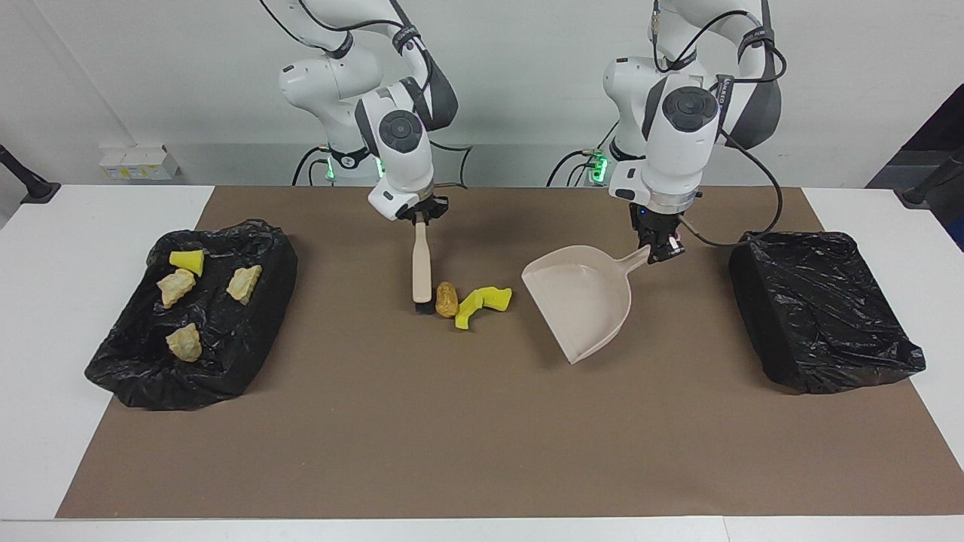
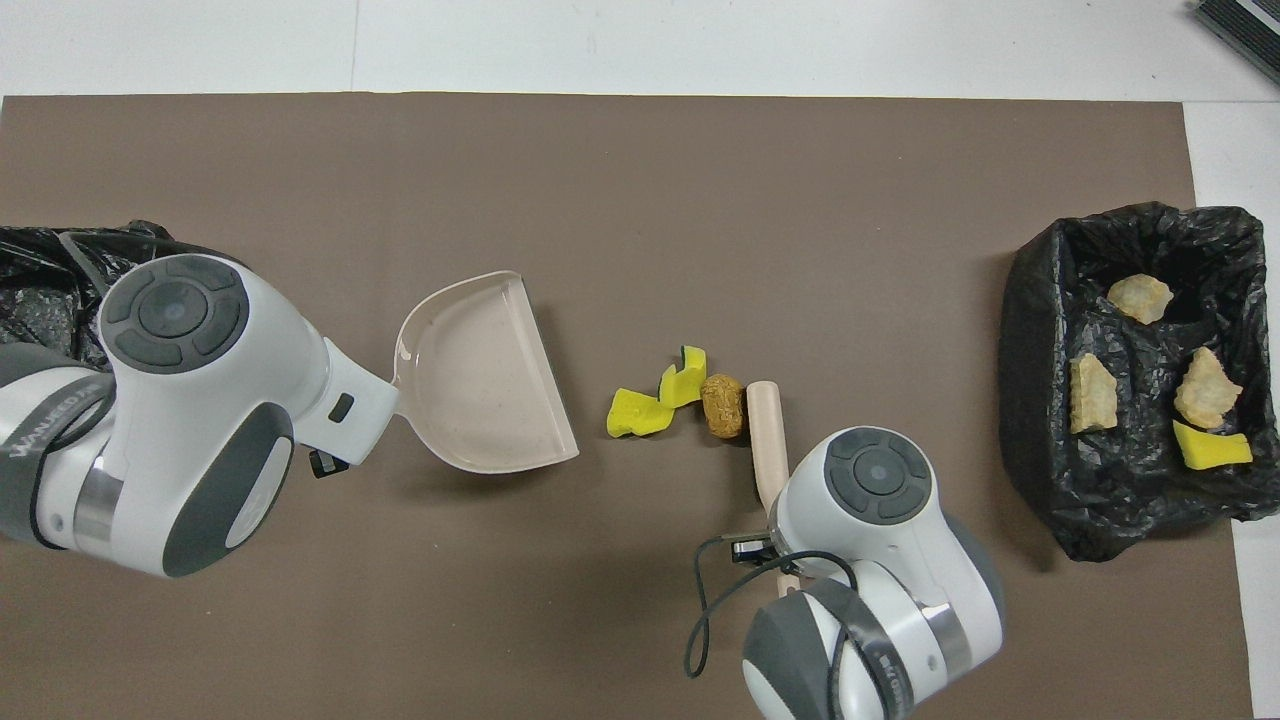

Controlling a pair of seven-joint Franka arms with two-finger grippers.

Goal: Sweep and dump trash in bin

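At the right arm's end of the worktop (image 1: 45,316) sits a bin lined with a black bag (image 1: 196,324), holding three pale crusty chunks (image 1: 176,287) and one yellow sponge wedge (image 1: 187,260).

Toward the middle of the brown mat (image 1: 422,436), the right tool (image 1: 422,217) is clamped shut on the handle of a beige brush (image 1: 422,265), which is held nearly level with its dark bristles down at the mat. Touching the bristle end lies a golden-brown nugget (image 1: 447,299), and just beside that, toward the left arm's end, a curled yellow sponge scrap (image 1: 482,303); in the overhead view it reads as two yellow pieces touching (image 2: 655,400).

Next comes the beige dustpan (image 1: 584,305), lying beside the sponge scrap but apart from it, its open mouth turned toward the trash and nothing in its tray. The left tool (image 1: 660,252) is closed on the end of the dustpan's handle.

At the left arm's end stands a second black-lined bin (image 1: 821,309); no scraps show in it from the facing view.
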